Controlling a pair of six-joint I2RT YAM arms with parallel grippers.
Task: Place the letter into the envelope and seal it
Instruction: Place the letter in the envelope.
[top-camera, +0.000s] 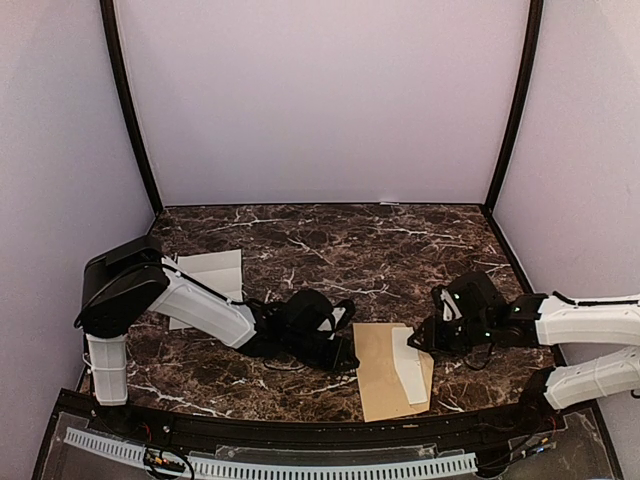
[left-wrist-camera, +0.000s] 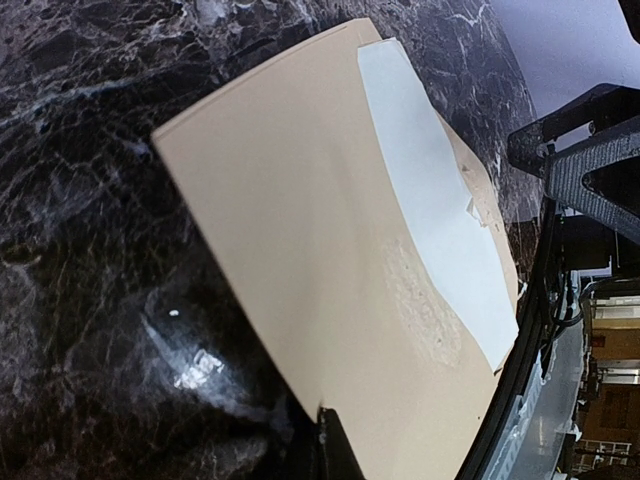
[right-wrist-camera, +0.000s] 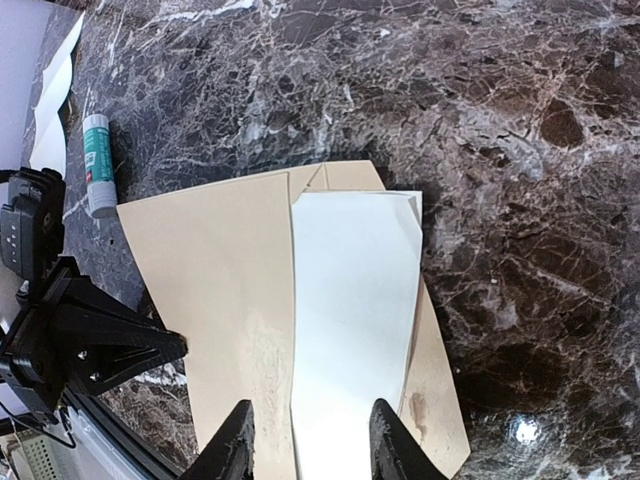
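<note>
I am viewing a dark marble tabletop (top-camera: 330, 240). The tan envelope (top-camera: 378, 370) is lying at the near edge, right of centre, with its left side lifting slightly. A loose white sheet (top-camera: 212, 272) is sitting near the far left corner. The white letter (top-camera: 408, 365) is resting along the envelope's right half. My left gripper (top-camera: 345, 355) is clenching the envelope's left edge. My right gripper (right-wrist-camera: 312, 440) is hanging released, fingers (right-wrist-camera: 235, 445) straddling the letter. A small glue stick (right-wrist-camera: 98, 165) is lying beyond the envelope.
</note>
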